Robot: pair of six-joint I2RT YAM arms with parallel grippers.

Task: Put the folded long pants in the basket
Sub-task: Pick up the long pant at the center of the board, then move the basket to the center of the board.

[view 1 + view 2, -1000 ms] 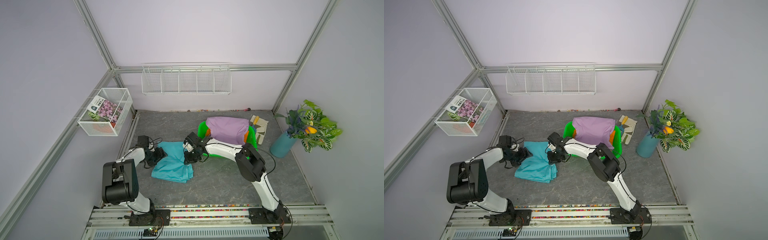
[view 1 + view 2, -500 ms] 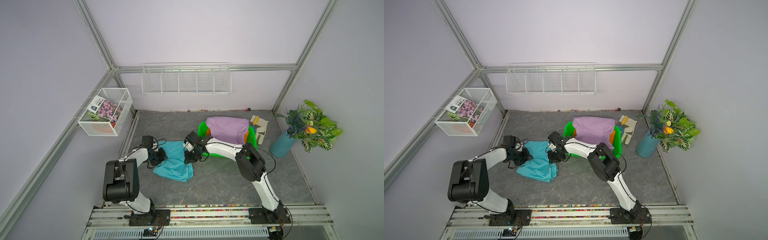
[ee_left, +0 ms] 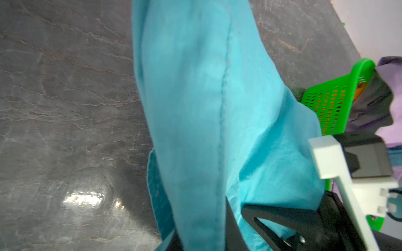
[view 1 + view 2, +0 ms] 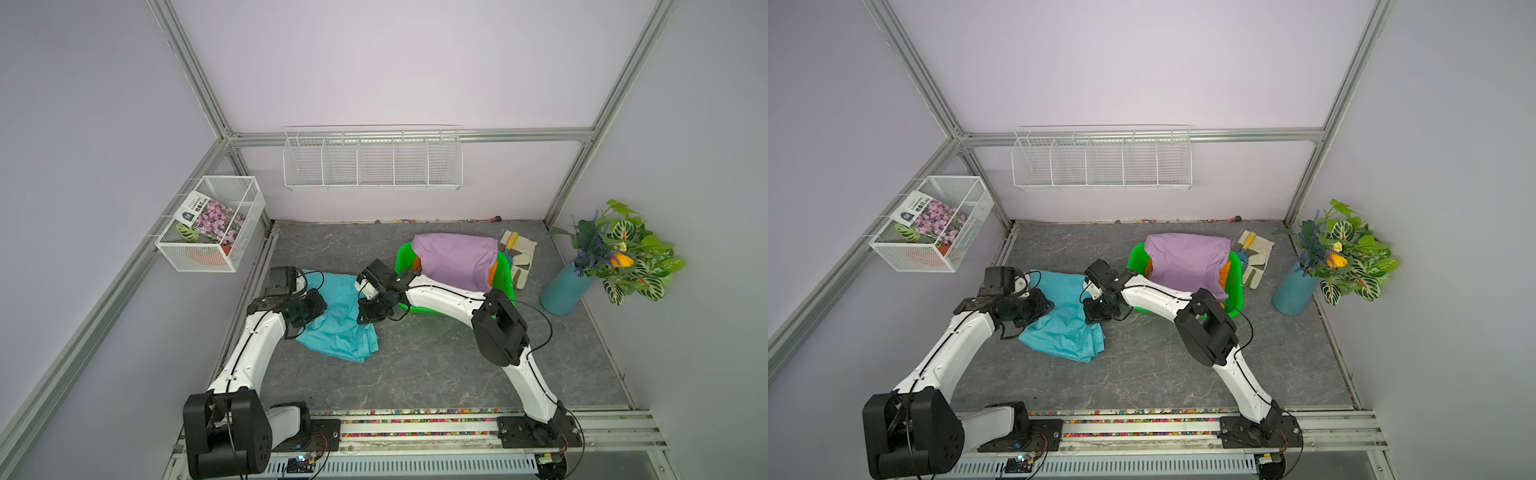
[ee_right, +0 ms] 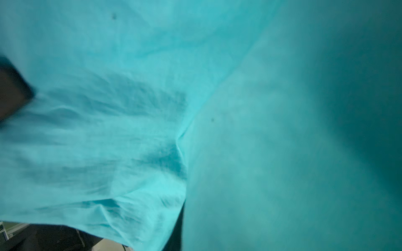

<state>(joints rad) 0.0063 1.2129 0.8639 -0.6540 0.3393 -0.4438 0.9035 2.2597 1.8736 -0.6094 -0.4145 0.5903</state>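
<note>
1. The teal pants point(image 4: 340, 328) are being lifted off the grey table point(image 4: 436, 365), left of centre in both top views, and are not yet in the basket point(image 4: 401, 259). Compared with 1 second ago the cloth is higher, its left edge raised most.
2. Right of centre, the lilac pants point(image 4: 455, 259) sit on top in the green basket with the orange pants point(image 4: 417, 263) peeking out beneath, so 2 of the 3 are already in.
3. The left gripper point(image 4: 320, 309) has just changed. It stood wide beside the left edge 1 second ago and has now clamped down. The left wrist view shows teal cloth pinched between its black jaws, which are almost closed.
4. The right gripper point(image 4: 365, 312) is almost closed at the cloth's right edge, as it was before. Teal fabric fills its wrist view, so it appears to hold that edge.
5. With both edges pinched, the grasp looks complete, the joint lift is under way, and the next step is probably a carry rightward over the basket rim. The sagging middle could catch on the rim, or the fold could come loose.
</note>
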